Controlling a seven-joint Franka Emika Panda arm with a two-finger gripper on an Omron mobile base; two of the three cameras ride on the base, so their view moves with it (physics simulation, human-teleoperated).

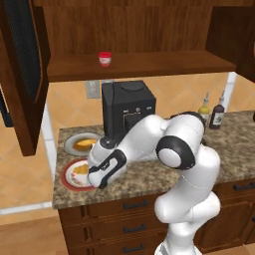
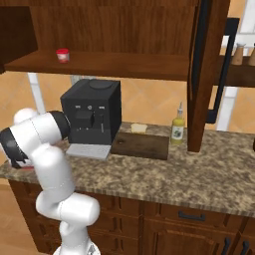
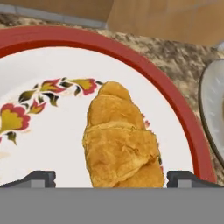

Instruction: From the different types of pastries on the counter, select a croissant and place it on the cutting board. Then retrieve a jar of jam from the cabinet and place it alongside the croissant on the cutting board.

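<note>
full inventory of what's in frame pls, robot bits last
croissant: 1, golden-brown, on the red-rimmed plate, between the open gripper fingers
red-rimmed plate: 1, white with floral pattern, counter's left end
grey plate: 1, holds a yellow-orange pastry, behind the red-rimmed plate
coffee machine: 1, black, back of counter
cutting board: 1, dark brown, slice of bread on its back edge, right of the coffee machine
jar of jam: 1, white with red lid, on the cabinet shelf
bottles: yellow and dark, back right of counter
counter: speckled brown granite, dark drawers below
cabinet: dark wood, door open
arm: white, bent down to the left
gripper: open, just above the croissant
</note>
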